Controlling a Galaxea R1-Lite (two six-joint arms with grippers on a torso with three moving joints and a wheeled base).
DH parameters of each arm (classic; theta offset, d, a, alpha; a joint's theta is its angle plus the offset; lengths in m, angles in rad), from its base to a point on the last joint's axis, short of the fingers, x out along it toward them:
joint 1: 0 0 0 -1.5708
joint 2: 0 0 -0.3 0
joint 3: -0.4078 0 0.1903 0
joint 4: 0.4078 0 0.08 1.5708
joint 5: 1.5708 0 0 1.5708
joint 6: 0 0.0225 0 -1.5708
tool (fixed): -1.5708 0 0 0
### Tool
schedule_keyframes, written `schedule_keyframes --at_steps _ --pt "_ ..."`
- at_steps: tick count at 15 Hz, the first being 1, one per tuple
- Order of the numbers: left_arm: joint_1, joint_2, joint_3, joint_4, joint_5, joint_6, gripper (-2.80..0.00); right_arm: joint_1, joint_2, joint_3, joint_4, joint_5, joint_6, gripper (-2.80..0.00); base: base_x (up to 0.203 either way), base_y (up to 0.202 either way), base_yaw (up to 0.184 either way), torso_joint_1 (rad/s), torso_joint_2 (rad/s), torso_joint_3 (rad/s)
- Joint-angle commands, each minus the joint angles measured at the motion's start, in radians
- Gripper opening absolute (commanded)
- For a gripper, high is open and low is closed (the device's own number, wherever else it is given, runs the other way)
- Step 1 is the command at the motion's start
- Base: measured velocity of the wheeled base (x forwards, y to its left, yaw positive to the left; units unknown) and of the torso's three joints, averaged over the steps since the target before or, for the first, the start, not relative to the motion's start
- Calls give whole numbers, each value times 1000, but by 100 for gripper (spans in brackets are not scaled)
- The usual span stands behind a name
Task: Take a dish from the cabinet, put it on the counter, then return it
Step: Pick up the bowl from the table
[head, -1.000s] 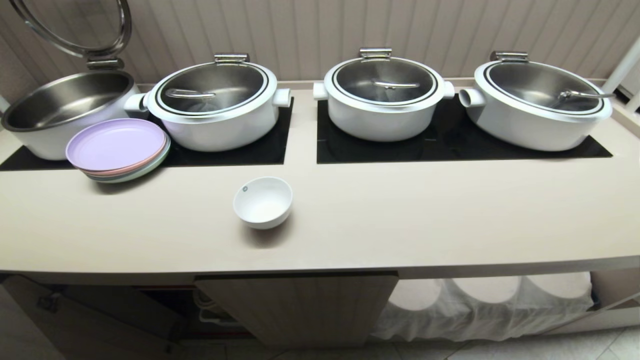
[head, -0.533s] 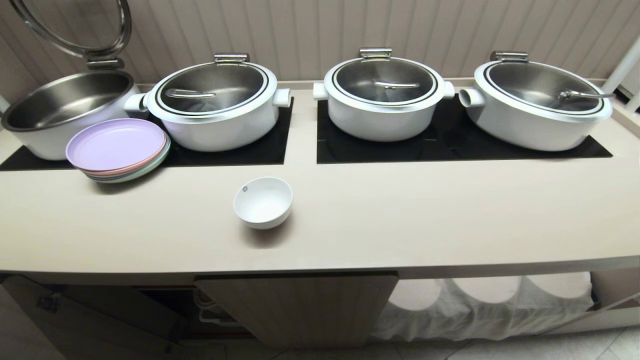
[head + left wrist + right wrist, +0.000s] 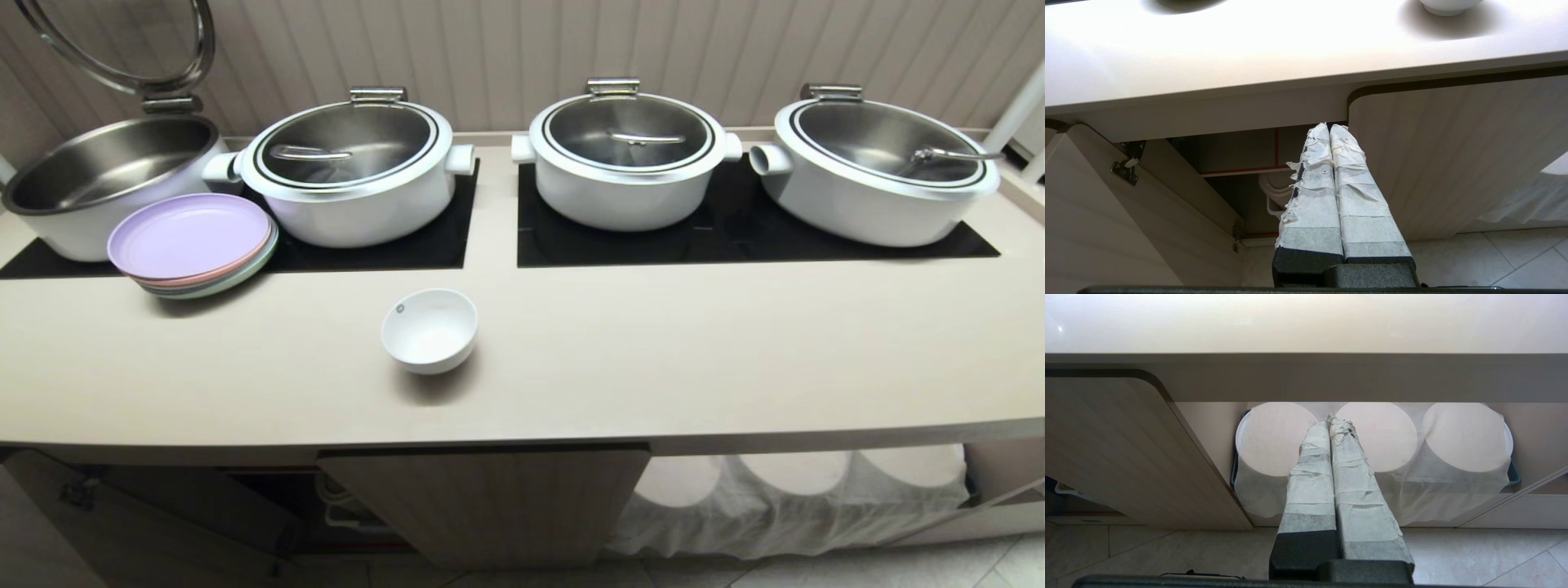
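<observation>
The dish (image 3: 429, 329), a small white bowl with a dark round mark near its rim, stands upright on the beige counter (image 3: 653, 359); its base (image 3: 1447, 5) also shows in the left wrist view. Below, the cabinet (image 3: 490, 502) has its ribbed left door (image 3: 1106, 212) swung open, showing red-edged shelves (image 3: 1237, 170). My left gripper (image 3: 1329, 126) hangs shut and empty before that opening, below the counter edge. My right gripper (image 3: 1329, 421) is parked shut and empty further right, under the counter. Neither arm appears in the head view.
Three lidded white pots (image 3: 624, 159) and one open pot (image 3: 98, 184) sit on black inset panels (image 3: 735, 229) at the back. A stack of pastel plates (image 3: 192, 242) lies at the left. White cloth-covered round stacks (image 3: 1376, 437) fill the open shelf at the right.
</observation>
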Motion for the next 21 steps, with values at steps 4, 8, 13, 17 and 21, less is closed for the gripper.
schedule_keyframes --at_steps 4,8,13,17,21 --pt "0 0 1 -1 -3 0 -280 0 0 0 0 0 -1 -280 0 0 0 0 0 0" --pt "0 0 -5 0 -24 6 -280 1 0 0 0 0 0 -280 0 0 0 0 0 0" --pt "1 3 -163 113 -68 -2 -280 0 0 0 0 0 0 -280 0 0 0 0 0 0" --pt "-2 164 -289 198 -89 -27 -280 0 0 0 0 0 0 -280 0 0 0 0 0 0" --pt "-7 435 -435 203 -118 -78 -280 0 0 0 0 0 0 -280 0 0 0 0 0 0"
